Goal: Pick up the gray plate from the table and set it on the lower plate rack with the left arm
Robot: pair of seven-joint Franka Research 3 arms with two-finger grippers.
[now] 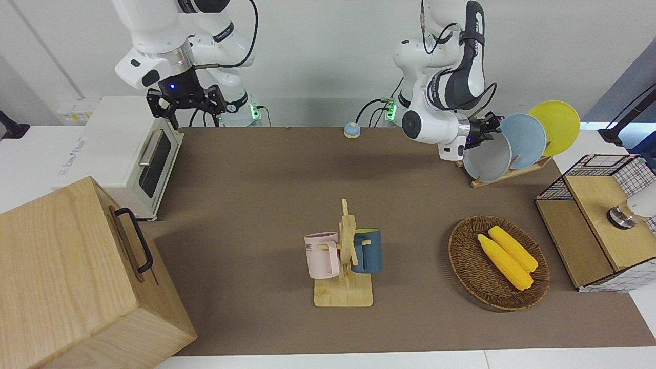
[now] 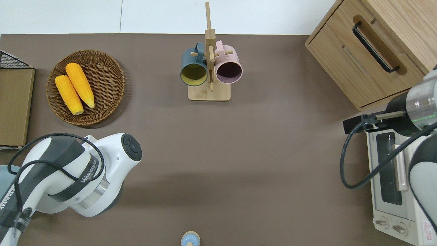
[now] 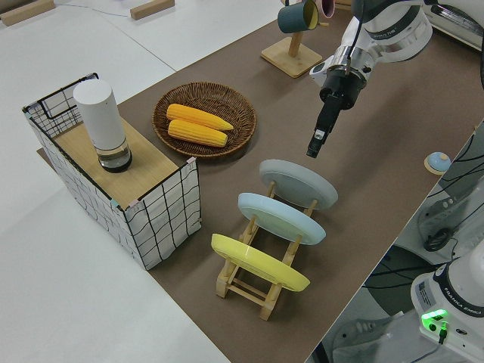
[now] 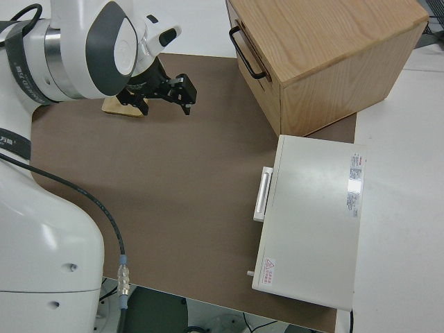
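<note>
The gray plate (image 1: 489, 159) leans on edge in the lowest slot of the slanted wooden plate rack (image 1: 507, 174), at the left arm's end of the table, close to the robots. The left side view shows the same plate (image 3: 299, 181) resting against the pegs of the rack (image 3: 249, 283). My left gripper (image 1: 488, 128) hangs just above the plate's upper rim. From the side that gripper (image 3: 312, 151) points mostly sideways, open, with a small gap to the plate. The right arm is parked, its gripper (image 1: 187, 100) open and holding nothing.
A pale blue plate (image 1: 525, 141) and a yellow plate (image 1: 556, 125) fill the higher slots. A wicker basket (image 1: 461, 251) of corn and a wire crate (image 1: 599, 220) lie farther out. A mug tree (image 1: 344, 256) stands mid-table. A toaster oven (image 1: 128, 154) and wooden box (image 1: 77, 277) occupy the right arm's end.
</note>
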